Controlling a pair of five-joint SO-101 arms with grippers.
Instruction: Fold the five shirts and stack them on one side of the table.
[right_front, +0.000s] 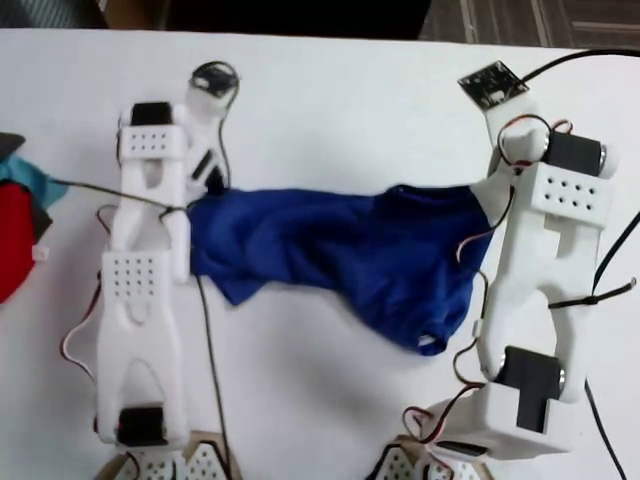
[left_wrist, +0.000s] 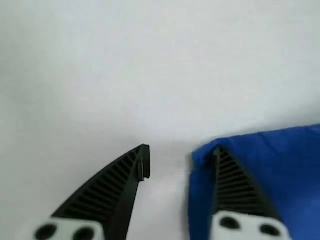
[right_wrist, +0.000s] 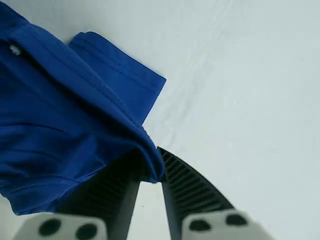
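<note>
High view: fixed overhead, looking down on the table (right_front: 330, 90).
Wrist views: close, low over it.
Shared: blue shirt (right_front: 340, 250).

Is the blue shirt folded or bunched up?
Not folded: the blue shirt lies stretched out in a rumpled strip, one edge pinched in the right end effector.

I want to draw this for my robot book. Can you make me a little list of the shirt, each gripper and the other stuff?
Shirt: blue shirt, crumpled, spread across the table between both arms
Left side: left gripper open, one finger at the shirt's edge
Right side: right gripper shut on the shirt's other end
Other clothes: red cloth and teal cloth at the table's edge
Folded: not yet
</note>
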